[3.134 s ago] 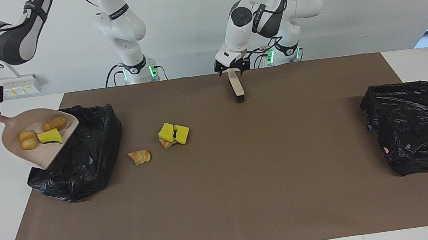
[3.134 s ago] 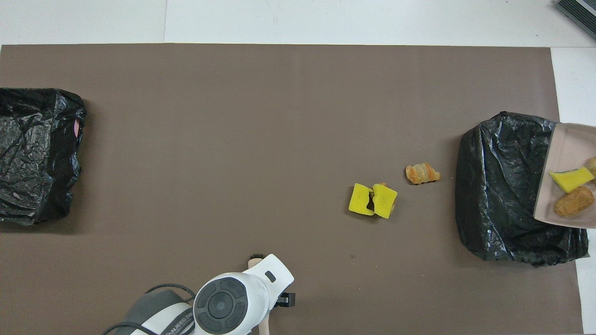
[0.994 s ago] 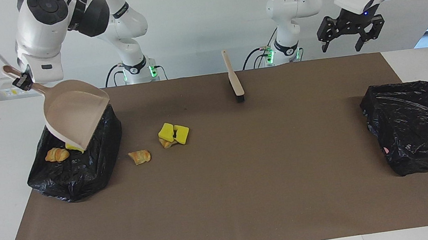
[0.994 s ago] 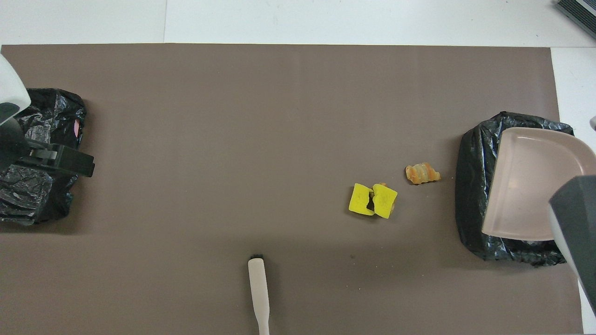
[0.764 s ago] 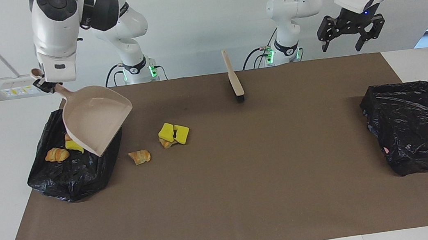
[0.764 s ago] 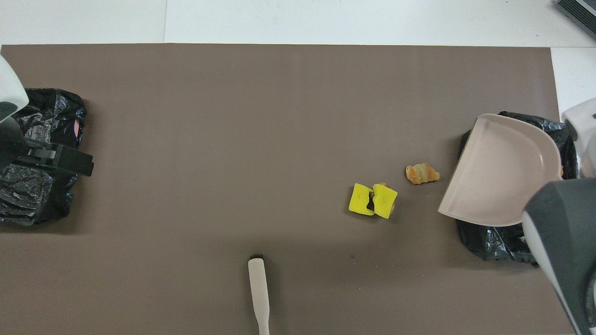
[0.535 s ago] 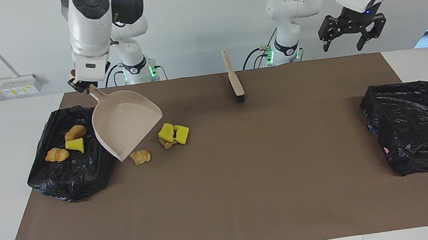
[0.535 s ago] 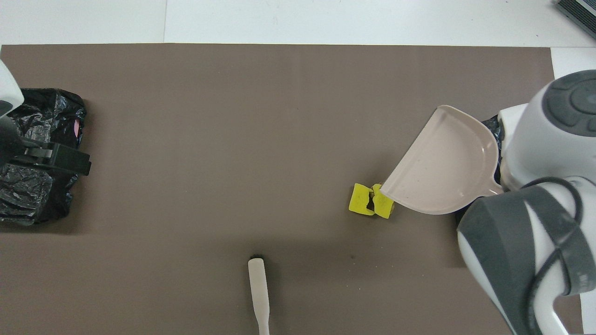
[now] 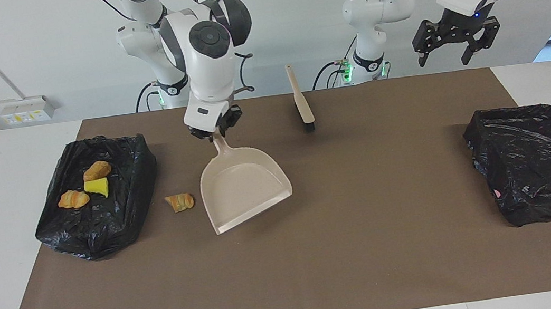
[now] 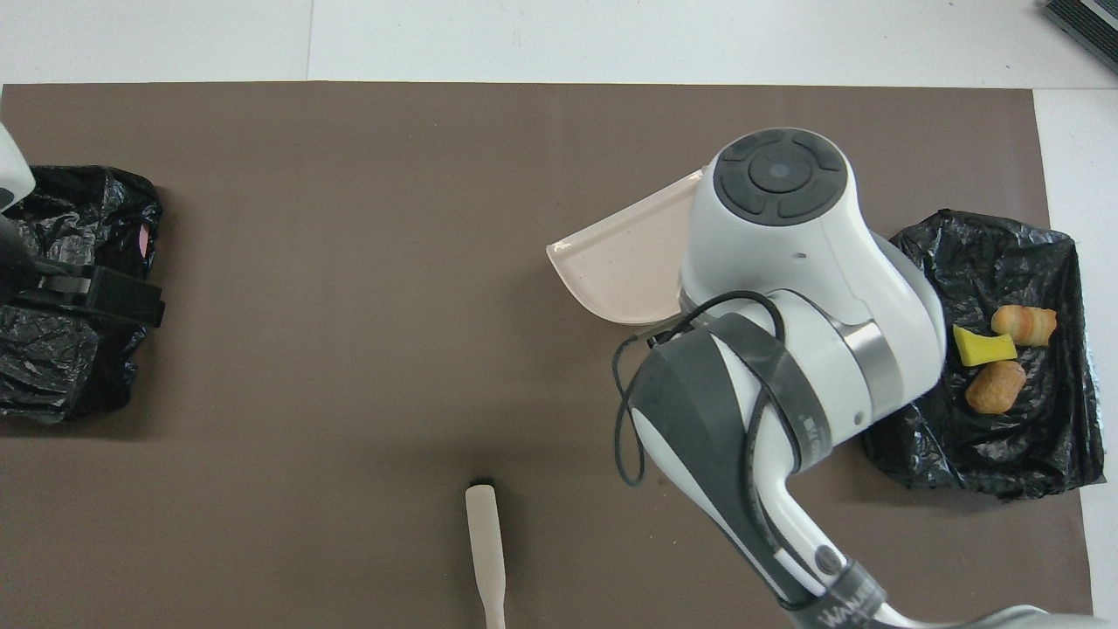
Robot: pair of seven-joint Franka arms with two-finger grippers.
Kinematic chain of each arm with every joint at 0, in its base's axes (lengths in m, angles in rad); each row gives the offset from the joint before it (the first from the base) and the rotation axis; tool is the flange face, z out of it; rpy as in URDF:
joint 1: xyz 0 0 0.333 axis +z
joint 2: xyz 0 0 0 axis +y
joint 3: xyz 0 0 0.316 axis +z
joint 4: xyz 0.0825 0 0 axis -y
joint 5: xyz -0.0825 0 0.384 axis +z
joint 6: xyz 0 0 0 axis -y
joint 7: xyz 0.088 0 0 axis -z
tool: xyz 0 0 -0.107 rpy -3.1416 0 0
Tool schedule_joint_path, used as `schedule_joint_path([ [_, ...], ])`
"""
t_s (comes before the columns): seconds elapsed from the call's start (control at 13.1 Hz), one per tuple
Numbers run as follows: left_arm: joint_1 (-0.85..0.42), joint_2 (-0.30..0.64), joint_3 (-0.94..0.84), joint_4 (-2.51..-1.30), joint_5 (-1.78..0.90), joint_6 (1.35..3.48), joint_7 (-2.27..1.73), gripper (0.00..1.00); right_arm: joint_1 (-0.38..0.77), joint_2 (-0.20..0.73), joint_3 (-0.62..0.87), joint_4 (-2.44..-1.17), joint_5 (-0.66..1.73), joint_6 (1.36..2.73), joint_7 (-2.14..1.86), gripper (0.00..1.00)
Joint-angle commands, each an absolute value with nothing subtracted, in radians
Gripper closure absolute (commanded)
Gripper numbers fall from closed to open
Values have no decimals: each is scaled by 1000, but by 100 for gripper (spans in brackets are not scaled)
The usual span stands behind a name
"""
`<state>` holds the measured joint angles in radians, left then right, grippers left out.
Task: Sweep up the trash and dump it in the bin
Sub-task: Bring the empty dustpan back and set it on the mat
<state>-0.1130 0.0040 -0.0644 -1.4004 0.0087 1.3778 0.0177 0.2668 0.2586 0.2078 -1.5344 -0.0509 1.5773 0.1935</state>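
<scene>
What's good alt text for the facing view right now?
The right gripper holds a beige dustpan by its handle over the brown mat, beside a croissant-like piece. Three trash pieces lie on the black bag-lined bin at the right arm's end. The left gripper waits open in the air; the hand brush lies untouched near the robots.

In the overhead view, the right gripper (image 9: 213,129) and part of the dustpan (image 10: 611,271) are covered by the right arm's own wrist, so only part of the pan's scoop is seen there. The croissant-like chunk (image 9: 179,201) lying on the mat (image 9: 373,248) beside the pan is hidden there as well. The brush (image 10: 486,550) is cut off at its handle by the bottom edge. The left gripper (image 9: 455,52) and the black bin (image 10: 70,367) at the left arm's end of the table are cut by that view's side edge. A small pink mark (image 10: 142,240) on that bin cannot be identified.
</scene>
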Motion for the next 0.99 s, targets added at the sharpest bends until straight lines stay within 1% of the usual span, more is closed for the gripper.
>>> schedule_joint_path([
  [0.0,-124,-15,-51,-1424,26,1396,12,0,326,391,204,-1392,63,1656,464,100],
  [0.15,-126,-15,-51,-1424,26,1394,11,0,392,463,204,-1345,89,1757,611,100],
  [0.31,-126,-15,-51,-1424,28,1391,11,0,442,537,204,-1329,101,1895,731,100],
  [0.38,-127,-15,-51,-1424,28,1391,11,0,466,572,204,-1318,100,1935,750,100],
  [0.54,-120,-15,-51,-1422,28,1388,11,0,486,604,202,-1315,97,1966,758,100],
  [0.76,-114,-15,-51,-1422,26,1388,6,0,515,624,202,-1344,60,1989,755,100],
  [0.92,-112,-15,-51,-1422,28,1379,8,0,515,637,202,-1359,52,2045,740,100],
])
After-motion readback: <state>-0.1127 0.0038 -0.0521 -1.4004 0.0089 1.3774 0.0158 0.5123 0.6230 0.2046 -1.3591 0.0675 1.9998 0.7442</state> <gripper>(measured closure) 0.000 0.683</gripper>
